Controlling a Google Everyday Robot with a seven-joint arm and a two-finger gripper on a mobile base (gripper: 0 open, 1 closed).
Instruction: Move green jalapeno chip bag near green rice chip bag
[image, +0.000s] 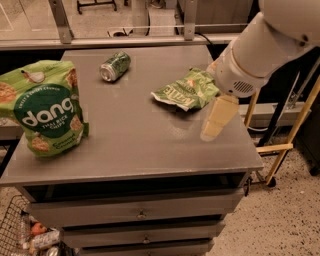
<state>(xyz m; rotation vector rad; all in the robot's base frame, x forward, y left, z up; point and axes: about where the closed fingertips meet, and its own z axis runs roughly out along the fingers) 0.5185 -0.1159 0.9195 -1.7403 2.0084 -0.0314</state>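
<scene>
The green jalapeno chip bag (184, 91) is a small, wrinkled light-green bag lying flat on the right half of the grey table (135, 145). The green rice chip bag (42, 107), large and puffy with "dang" in a dark-green circle, stands upright at the table's left edge. My gripper (214, 122) hangs below the white arm (260, 50) over the table's right side. It is just right of and in front of the small bag, above the table top. The arm hides the small bag's right edge.
A green soda can (115, 66) lies on its side at the back middle of the table. Drawers (140, 214) sit under the top. A wire basket (20, 235) stands at the lower left. A wooden frame (285, 135) stands to the right.
</scene>
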